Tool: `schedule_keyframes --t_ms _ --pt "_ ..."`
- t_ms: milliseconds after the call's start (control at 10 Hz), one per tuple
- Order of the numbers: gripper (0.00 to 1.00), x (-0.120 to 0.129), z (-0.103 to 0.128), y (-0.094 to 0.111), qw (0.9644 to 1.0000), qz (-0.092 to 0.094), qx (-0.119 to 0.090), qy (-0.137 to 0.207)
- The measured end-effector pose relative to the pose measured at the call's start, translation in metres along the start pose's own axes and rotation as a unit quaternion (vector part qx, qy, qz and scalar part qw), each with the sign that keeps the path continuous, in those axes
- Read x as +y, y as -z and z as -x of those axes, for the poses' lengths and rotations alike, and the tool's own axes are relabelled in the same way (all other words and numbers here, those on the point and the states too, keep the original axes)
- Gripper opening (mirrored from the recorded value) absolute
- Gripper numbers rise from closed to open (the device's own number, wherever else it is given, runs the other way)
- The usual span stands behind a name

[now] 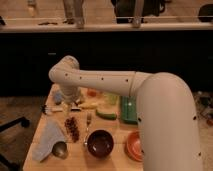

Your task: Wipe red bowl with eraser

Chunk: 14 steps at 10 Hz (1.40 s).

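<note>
The red bowl (133, 146) sits at the table's front right, its right side hidden behind my big white arm. A small dark block that looks like the eraser (76, 108) lies at the back left of the table. My gripper (68, 104) hangs down from the bent wrist, just left of that block and above the table's back left. It is open and holds nothing that I can see. The arm crosses the view from the right to an elbow near the left.
A dark maroon bowl (100, 143) stands left of the red one. A green tray (127, 111), a cucumber (106, 115), a banana (90, 105), a fork (88, 122), grapes (72, 129), a blue-grey cloth (49, 137), a brush (49, 109) and a blue-grey pad (57, 95) crowd the table (75, 161).
</note>
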Motion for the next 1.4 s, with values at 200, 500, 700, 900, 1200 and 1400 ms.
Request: schedule_keyframes --t_ms 200,500,700,900,1200,1400 --pt "0.80 0.000 0.000 0.000 1.0000 0.001 0.000 0.000" --pt "0.80 0.002 -0.001 -0.001 1.0000 0.001 -0.001 0.000" --pt "0.80 0.011 -0.004 -0.008 0.9998 -0.001 -0.005 -0.020" --pt "0.80 0.015 -0.002 -0.010 0.9989 -0.005 -0.006 -0.046" --pt "0.80 0.002 0.027 -0.012 0.9965 -0.012 -0.010 -0.082" --pt "0.80 -0.005 0.047 -0.016 0.9956 -0.005 -0.017 -0.092"
